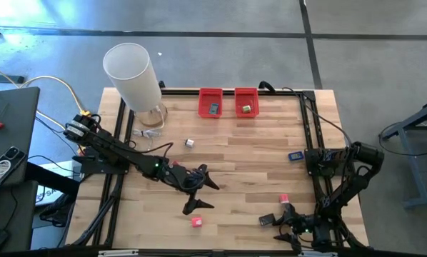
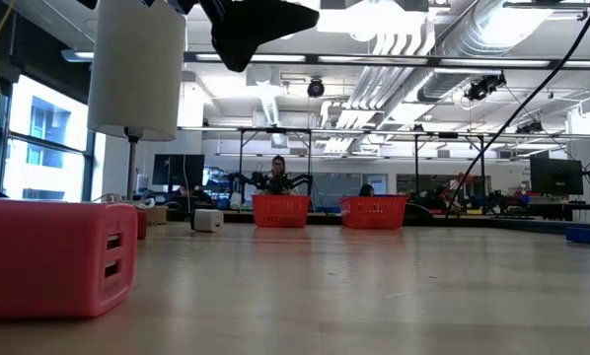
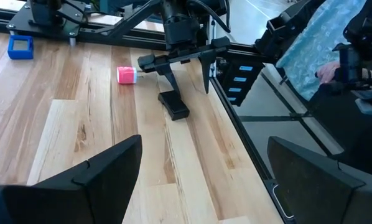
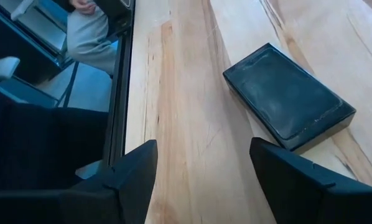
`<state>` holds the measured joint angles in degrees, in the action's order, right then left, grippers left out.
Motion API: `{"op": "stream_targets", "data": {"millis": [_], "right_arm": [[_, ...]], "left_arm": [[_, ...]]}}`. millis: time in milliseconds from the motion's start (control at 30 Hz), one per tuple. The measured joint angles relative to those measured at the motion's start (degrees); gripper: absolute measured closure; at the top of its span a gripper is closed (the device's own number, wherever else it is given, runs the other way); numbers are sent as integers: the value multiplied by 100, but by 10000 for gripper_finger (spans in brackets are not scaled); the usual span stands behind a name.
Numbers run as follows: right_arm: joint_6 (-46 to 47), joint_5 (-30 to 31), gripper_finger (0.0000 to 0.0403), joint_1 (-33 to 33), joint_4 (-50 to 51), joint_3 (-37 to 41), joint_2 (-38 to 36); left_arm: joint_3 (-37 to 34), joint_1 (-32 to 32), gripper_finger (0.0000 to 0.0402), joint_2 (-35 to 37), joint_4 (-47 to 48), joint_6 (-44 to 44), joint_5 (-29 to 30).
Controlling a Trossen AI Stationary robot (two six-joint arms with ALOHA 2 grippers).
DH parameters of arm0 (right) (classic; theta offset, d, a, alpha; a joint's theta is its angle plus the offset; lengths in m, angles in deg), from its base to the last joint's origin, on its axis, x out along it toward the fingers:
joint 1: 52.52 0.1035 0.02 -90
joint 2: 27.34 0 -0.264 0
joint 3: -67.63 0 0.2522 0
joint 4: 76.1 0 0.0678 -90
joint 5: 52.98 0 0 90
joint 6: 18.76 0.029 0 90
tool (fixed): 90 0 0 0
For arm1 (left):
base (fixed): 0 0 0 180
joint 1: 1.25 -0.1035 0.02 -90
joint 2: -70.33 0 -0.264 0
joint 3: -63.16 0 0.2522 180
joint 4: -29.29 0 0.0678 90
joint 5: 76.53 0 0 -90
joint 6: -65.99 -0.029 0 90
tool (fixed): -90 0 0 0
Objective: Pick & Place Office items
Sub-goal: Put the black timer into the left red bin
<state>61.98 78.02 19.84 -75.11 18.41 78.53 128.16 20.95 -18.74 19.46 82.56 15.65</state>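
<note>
Small pieces lie flat on the wooden table: a red one [image 1: 196, 222] [image 2: 58, 258], a pink one [image 1: 284, 198] [image 3: 127, 74], a black flat one [image 1: 265, 220] [image 4: 285, 96] [image 3: 173, 104], a blue one [image 1: 295, 155] [image 3: 19, 46] and a white one [image 1: 190, 143] [image 2: 207, 220]. My left gripper [image 1: 206, 194] [image 3: 201, 168] hovers open over the table's middle, just beyond the red piece. My right gripper [image 1: 279, 218] [image 4: 201, 168] [image 3: 186, 78] is open at the near right corner, and the black piece lies just ahead of its fingers, untouched.
Two red bins [image 1: 211, 102] [image 1: 246, 102] stand at the far edge, one holding a grey piece and the other a green one. A tall white cylinder [image 1: 131, 71] stands at the far left corner. Black frame rails [image 1: 310, 128] run along the table's sides.
</note>
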Motion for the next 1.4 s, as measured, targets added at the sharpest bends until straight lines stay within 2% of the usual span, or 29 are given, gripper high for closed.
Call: {"op": "stream_targets", "data": {"millis": [400, 600, 1067, 1233, 1400], "right_arm": [[-185, -443, 151, -71, 181, 42, -422], [-507, -944, 151, -326, 272, 30, -481], [-1, -1062, 151, -254, 496, 11, -554], [-296, -1441, 151, -249, 698, 25, -810], [-334, -1628, 151, -247, 1376, -70, -971]], "left_arm": [[0, 0, 64, 0, 0, -3, 2], [0, 7, 64, 0, 2, -3, 3], [0, 17, 64, 0, 2, -14, 4], [0, 17, 64, 0, 2, -14, 4], [0, 17, 64, 0, 2, -21, 4]]}}
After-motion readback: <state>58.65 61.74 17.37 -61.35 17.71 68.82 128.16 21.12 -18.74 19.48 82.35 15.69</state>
